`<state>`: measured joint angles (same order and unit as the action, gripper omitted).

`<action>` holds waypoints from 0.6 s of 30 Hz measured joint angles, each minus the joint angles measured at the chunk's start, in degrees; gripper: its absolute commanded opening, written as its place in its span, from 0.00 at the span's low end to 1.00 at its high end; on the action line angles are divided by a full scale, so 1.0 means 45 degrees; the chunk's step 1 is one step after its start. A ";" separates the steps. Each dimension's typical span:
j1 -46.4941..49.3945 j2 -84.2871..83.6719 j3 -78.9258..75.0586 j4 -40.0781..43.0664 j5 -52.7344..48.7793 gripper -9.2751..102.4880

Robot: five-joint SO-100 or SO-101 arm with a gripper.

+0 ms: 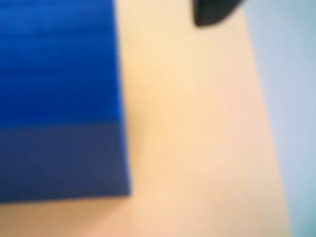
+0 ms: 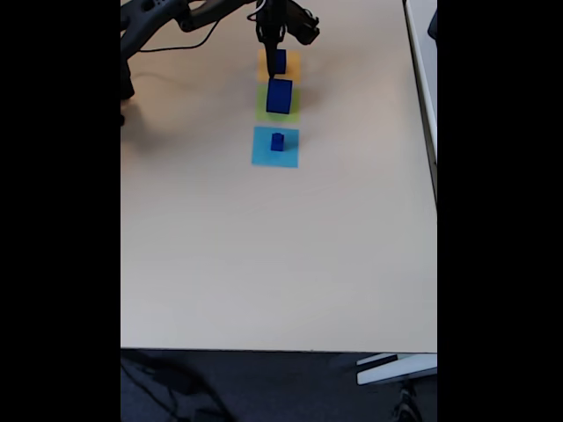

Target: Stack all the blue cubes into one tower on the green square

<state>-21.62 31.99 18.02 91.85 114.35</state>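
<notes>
The fixed view takes in the whole pale beige table (image 2: 264, 264), smooth and matte, with three flat paper squares in a column near its 12 o'clock edge. The largest blue cube (image 2: 279, 95) stands on the green square (image 2: 278, 106), whose lime paper shows as a narrow border around its base. At 6 o'clock from it, a tiny blue cube (image 2: 277, 141) sits on the light-blue square (image 2: 275, 147); at 12 o'clock, a mid-sized blue cube (image 2: 277, 61) sits on the orange square (image 2: 279, 65). No cube rests on another. The black arm (image 2: 176, 16) reaches in from 10 o'clock, and the gripper (image 2: 273, 37) hangs just above the mid-sized cube (too small here to tell whether its fingers are apart or together, or touching the cube).

The wrist view is close and badly blurred: a solid blue block (image 1: 59, 98), its upper face faintly ribbed and its lower face darker, lies at 9 o'clock against beige, with a dark rounded fingertip (image 1: 212, 12) at 1 o'clock and a pale grey-blue strip (image 1: 291, 98) at 3 o'clock
</notes>
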 measured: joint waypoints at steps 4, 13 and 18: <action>0.0020 -0.0234 0.0000 0.0000 0.0000 0.49; 0.0352 -0.0273 0.0000 0.0000 -0.0312 0.42; 0.0332 -0.0273 0.0000 0.0000 -0.0391 0.39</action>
<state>-20.13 30.76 18.02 91.85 112.59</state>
